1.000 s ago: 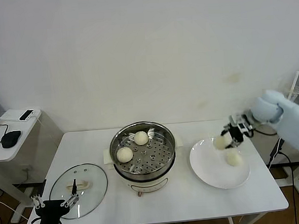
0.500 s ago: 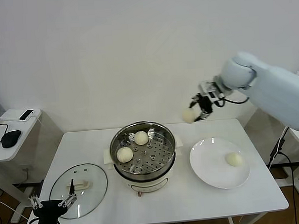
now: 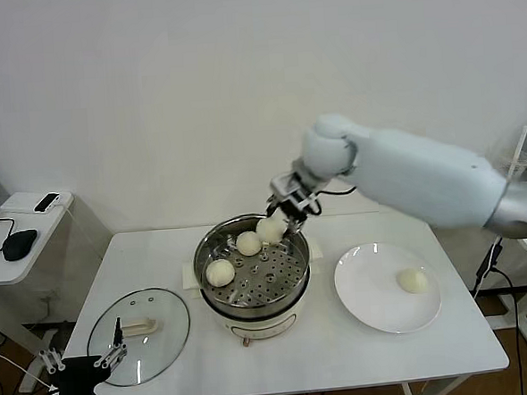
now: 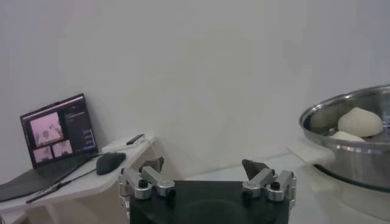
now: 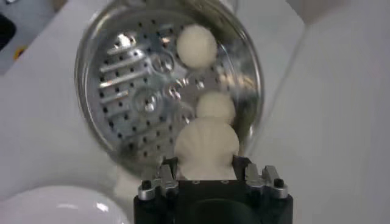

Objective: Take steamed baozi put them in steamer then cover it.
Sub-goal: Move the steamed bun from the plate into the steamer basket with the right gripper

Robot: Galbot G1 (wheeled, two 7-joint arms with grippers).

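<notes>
Right pincer carried a baozi over white table to steamer.

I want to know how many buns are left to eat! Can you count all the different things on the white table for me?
Smooth round cream-white baozi: 4 (two on the steamer tray, one held by the right gripper at, one on the plate)
Shiny round steel steamer: 1
Flat round white plate: 1
Clear round glass cover: 1
Total: 7

Four baozi, one steamer, one cover, one plate.
</notes>
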